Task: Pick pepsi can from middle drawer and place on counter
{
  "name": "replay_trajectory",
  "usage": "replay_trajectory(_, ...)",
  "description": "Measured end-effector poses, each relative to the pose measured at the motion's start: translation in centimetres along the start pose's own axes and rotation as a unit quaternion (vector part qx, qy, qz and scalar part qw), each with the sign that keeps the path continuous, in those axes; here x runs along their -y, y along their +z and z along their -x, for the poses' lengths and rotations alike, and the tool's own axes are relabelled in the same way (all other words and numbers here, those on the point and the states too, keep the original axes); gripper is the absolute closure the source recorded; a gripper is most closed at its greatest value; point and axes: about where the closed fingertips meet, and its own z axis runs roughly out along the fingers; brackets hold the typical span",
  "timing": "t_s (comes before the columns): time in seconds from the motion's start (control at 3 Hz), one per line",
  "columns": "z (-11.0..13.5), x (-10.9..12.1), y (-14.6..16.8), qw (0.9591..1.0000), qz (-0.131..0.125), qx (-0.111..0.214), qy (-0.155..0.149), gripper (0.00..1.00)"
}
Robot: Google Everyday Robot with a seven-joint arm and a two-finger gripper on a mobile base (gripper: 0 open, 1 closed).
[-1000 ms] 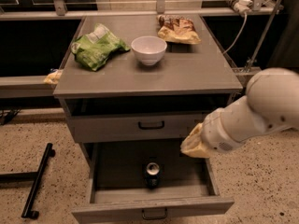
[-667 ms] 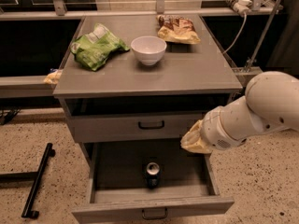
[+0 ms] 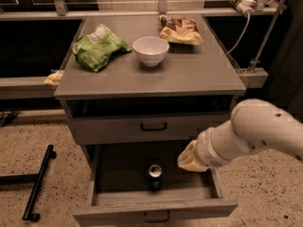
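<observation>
Flooring: speckled tan floor (image 3: 42, 141) is running under everything, with a black bar (image 3: 39, 182) lying on it at the near left.
Counter: grey counter (image 3: 199, 74) is sitting mid-scene. It's carrying a white bowl (image 3: 150, 50) around its centre, a crumpled green bag (image 3: 97, 46) left of the bowl, and a brown snack bag (image 3: 180, 30) toward the far edge.
Upper drawer: upper drawer front (image 3: 109, 129) is sitting closed right under the counter.
Middle drawer: middle drawer (image 3: 156, 212) is hanging pulled out toward the near side, so its tray is showing.
Pepsi can: pepsi can (image 3: 155, 175) is standing upright inside the middle drawer, roughly centred and close to the near wall, with its silver top facing up.
Gripper: gripper (image 3: 189, 159) is hovering over the right side of the open tray, right of the can and apart from it.
Gripper state: honestly can't tell whether it's apart or together.
Arm: chunky white arm (image 3: 255, 131) is reaching in from the right.
Side shelf: left side shelf (image 3: 21, 86) is holding a small yellowish thing (image 3: 54, 78).
</observation>
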Motion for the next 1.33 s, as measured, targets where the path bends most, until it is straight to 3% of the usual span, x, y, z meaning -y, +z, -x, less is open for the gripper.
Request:
replay_trajectory(0.67, -4.9, 0.2, 13.3, 0.9971, 0.029, 0.059, -0.037, 1.0)
replay_trajectory(1.0, -6.0, -1.2, 15.7, 0.9958, 0.053, 0.069, -0.028, 1.0)
replay_trajectory(1.33, -6.0, -1.2, 15.7, 0.9958, 0.053, 0.069, -0.028, 1.0)
